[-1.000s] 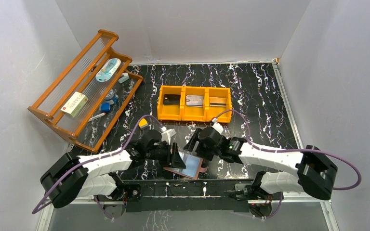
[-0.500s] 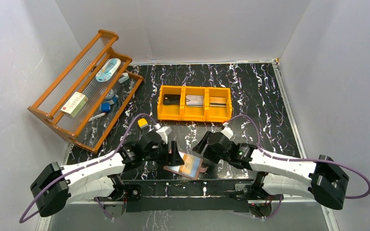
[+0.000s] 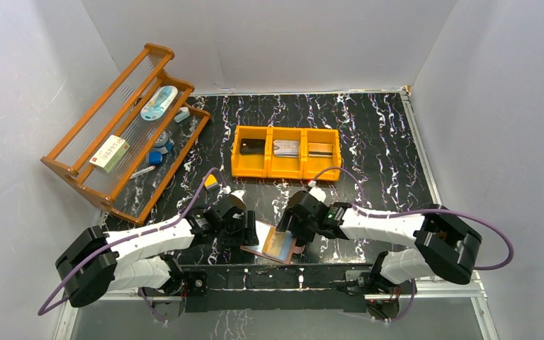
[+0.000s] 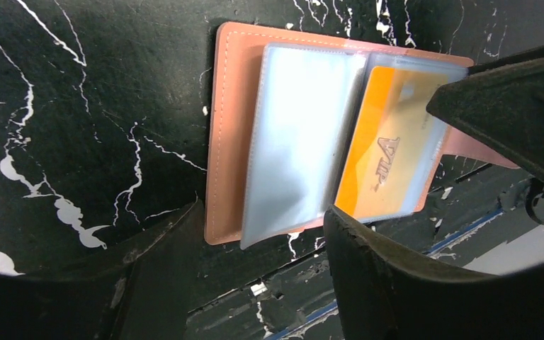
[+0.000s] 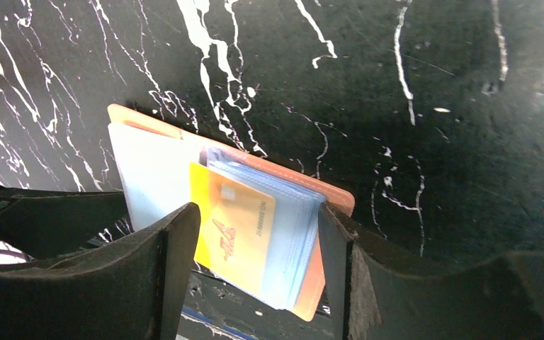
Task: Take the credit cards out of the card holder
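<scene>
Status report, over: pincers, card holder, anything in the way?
Left pincer open, right pincer open, both at card holder. Holder unfolded, yellow-orange card inside. No obstruction seen.

A black marble-patterned tabletop with white veins is carrying four things. A wooden tiered rack is standing at the far left, set at an angle. An orange three-compartment tray is sitting near the centre. A small yellow-and-white block is lying just beside the rack's near end. A salmon-pink card holder is lying open and flat close to the near edge, pale blue sleeves facing up.
</scene>
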